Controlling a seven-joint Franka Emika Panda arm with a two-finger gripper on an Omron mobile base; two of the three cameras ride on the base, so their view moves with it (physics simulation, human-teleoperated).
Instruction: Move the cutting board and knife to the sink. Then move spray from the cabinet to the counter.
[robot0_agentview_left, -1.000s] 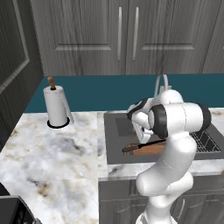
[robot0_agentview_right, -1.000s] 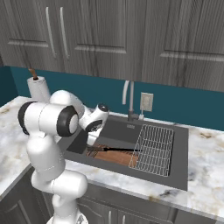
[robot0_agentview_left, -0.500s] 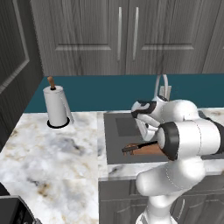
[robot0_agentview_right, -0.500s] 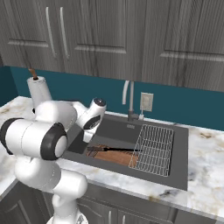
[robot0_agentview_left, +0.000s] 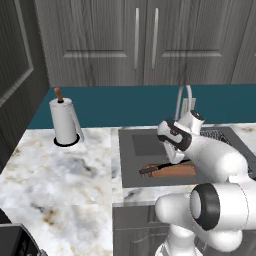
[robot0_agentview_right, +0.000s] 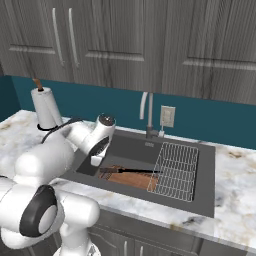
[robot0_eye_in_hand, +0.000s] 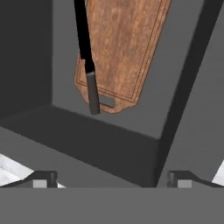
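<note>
A white robot arm (robot0_agentview_left: 215, 160) of smooth, rounded, glossy segments, its links swelling into bulbous shells. Dark grey to black bands ring the joints, the largest a round black disc set in the side of the lower shoulder housing (robot0_agentview_right: 37, 217). The wrist (robot0_agentview_right: 102, 131) ends in a short white cylinder capped with a dark grey face. The claw (robot0_eye_in_hand: 112, 179) carries two small dark finger tips with light grey pads.
</note>
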